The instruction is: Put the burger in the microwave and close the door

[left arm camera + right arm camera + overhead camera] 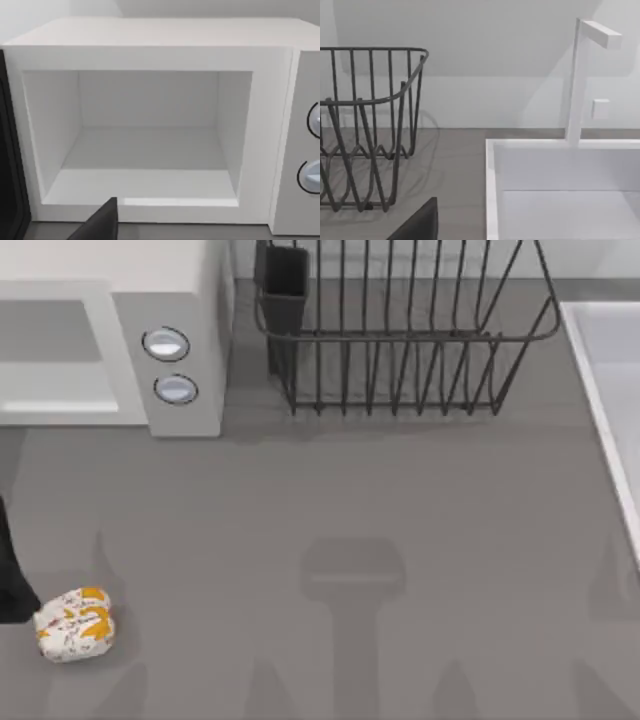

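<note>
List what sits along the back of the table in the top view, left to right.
microwave with its two knobs → black wire dish rack → white sink.

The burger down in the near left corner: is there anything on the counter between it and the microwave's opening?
Nothing visible. The burger lies on bare grey counter, and the microwave cavity stands open and empty. The dish rack sits off to the microwave's right.

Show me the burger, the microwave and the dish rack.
burger (75, 624): top view, middle of its wrapper.
microwave (150, 57): left wrist view, front frame above the open cavity.
dish rack (400, 335): top view, its front rim wire.
</note>
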